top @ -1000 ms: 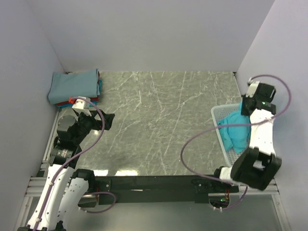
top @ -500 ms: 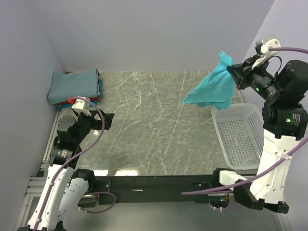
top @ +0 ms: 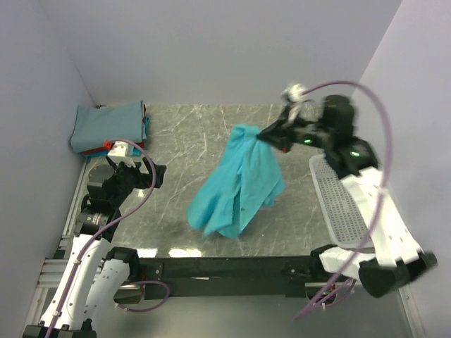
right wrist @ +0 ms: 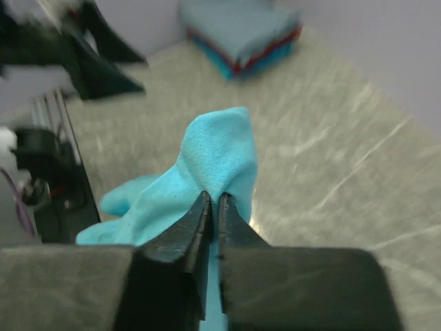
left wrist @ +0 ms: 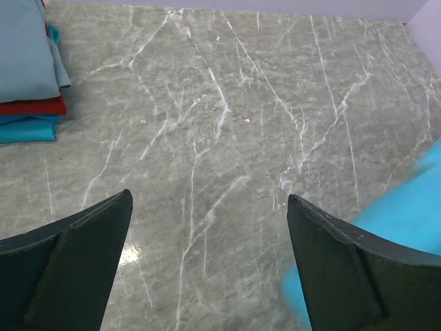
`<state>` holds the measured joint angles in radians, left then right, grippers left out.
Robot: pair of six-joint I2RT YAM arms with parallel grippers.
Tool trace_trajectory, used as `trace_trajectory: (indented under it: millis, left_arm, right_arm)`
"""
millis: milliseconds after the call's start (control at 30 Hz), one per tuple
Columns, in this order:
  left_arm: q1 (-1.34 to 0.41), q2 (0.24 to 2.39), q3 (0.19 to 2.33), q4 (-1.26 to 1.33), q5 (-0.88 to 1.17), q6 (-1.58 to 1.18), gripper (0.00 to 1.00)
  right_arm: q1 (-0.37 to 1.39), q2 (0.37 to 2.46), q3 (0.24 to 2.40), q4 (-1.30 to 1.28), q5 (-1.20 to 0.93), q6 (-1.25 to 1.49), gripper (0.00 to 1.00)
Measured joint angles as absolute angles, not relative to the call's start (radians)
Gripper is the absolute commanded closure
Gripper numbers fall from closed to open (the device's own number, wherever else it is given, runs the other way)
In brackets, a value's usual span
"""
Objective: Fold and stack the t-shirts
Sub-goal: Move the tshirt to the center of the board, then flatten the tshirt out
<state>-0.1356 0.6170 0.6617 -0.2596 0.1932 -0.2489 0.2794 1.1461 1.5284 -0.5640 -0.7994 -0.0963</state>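
R gripper (top: 268,135) clamped tight on a bunch of the turquoise tee (top: 239,184); its wrist view shows the jaws nearly touching w/ cloth pinched between them. The tee hangs crumpled from that pinch over the middle of the table (top: 190,134); the lower edge is blurred towards the near side, so can't tell if it touches the marble. L gripper (top: 156,176) is spread wide, holding nothing; it sits at the left near side, well apart from the tee, pointing across the table; only a blurred turquoise corner shows at the right of its wrist view.

Done, by the look: a stack of folded tees (top: 109,127) in the far left corner, grey-blue on top, red then teal beneath. The white mesh basket (top: 331,204) at right shows no cloth in the part visible, so prob. this is the last shirt.

Left to do: lay the tee flat on the marble; smooth it; fold to a rectangle; set it on the stack. Task looks well along, but this shirt's fold hasn't begun.
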Motion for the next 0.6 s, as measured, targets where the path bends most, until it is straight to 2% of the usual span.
trace_trajectory:
  millis: [33,67,100,167,267,367,600]
  left_arm:
    - [-0.136,0.617,0.662,-0.260,0.192,-0.249,0.01]
    - [-0.135,0.617,0.662,-0.260,0.191,-0.249,0.00]
    - [-0.136,0.617,0.662,-0.260,0.191,-0.249,0.00]
    - [-0.136,0.617,0.662,-0.259,0.195,-0.249,0.00]
    - [-0.136,0.617,0.656,-0.251,0.235,-0.249,0.01]
    - [-0.136,0.643,0.654,-0.245,0.323,-0.248,0.01]
    - [-0.166,0.841,0.655,-0.199,0.595,-0.259,0.19]
  right_arm:
    - [0.318,1.168,1.470,-0.548,-0.765,-0.118,0.77]
    - [0.349,1.201,1.415,-0.537,-0.717,-0.139,0.58]
    - [0.374,1.242,1.365,-0.530,-0.661,-0.152,0.51]
    - [0.390,1.322,1.303,-0.526,-0.568,-0.186,0.42]
    - [0.362,1.449,1.268,-0.553,-0.477,-0.236,0.38]
    - [0.329,1.467,1.235,-0.605,-0.514,-0.336,0.38]
    - [0.343,1.387,1.091,-0.736,-0.746,-0.584,0.38]
